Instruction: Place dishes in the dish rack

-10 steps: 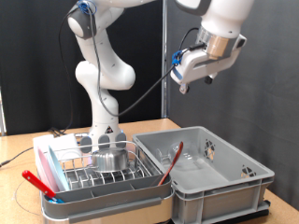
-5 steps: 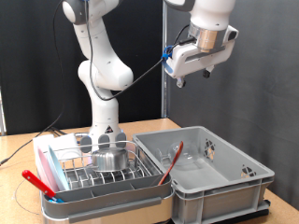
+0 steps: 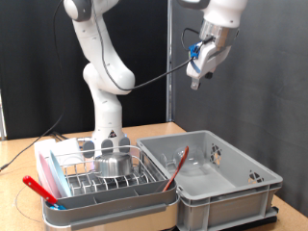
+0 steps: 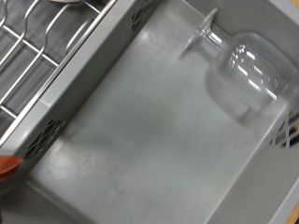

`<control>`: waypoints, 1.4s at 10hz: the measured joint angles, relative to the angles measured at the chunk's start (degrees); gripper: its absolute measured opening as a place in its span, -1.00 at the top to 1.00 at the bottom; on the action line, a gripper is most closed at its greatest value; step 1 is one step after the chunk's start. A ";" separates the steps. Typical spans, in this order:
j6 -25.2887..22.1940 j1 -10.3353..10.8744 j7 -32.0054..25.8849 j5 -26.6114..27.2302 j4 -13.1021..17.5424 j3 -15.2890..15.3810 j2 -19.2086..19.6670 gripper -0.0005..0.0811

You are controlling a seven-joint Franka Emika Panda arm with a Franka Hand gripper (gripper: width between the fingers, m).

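Exterior view first, and the arm is the biggest thing here, reaching high with the hand [image 3: 199, 79] well above the grey crate [image 3: 252, 175] on the surface [image 3: 164, 129]. Its fingers are apart; nothing shows between them. So the step in hand looks like a fetch, judged from where the arm hangs and where the wrist camera looks.

Down at the exterior view's left sits the dish rack [image 3: 79, 173] in its grey tray [image 3: 115, 204], already carrying a steel bowl [image 3: 112, 163]. A red-handled utensil [image 3: 176, 166] leans over the crate's near wall (just where an approach could clip it).

Wrist view now: straight down into the crate, where a clear wine glass [image 4: 241, 63] lies on its side near one wall, rack wires [image 4: 28, 51] showing beyond the opposite rim. There is open floor around the glass, but the wall beside it is close. Picking it calls for a careful descent inside those walls.
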 joint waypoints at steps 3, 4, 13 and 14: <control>0.14 -7.23 -0.17 -2.42 -5.91 7.52 0.11 -1.00; 0.69 -9.72 -0.75 -4.37 -8.05 9.82 0.47 -1.00; 2.63 -13.82 -7.45 -6.96 -13.53 16.51 6.07 -1.00; 2.63 -14.33 -7.63 -7.81 -14.39 17.48 6.92 -1.00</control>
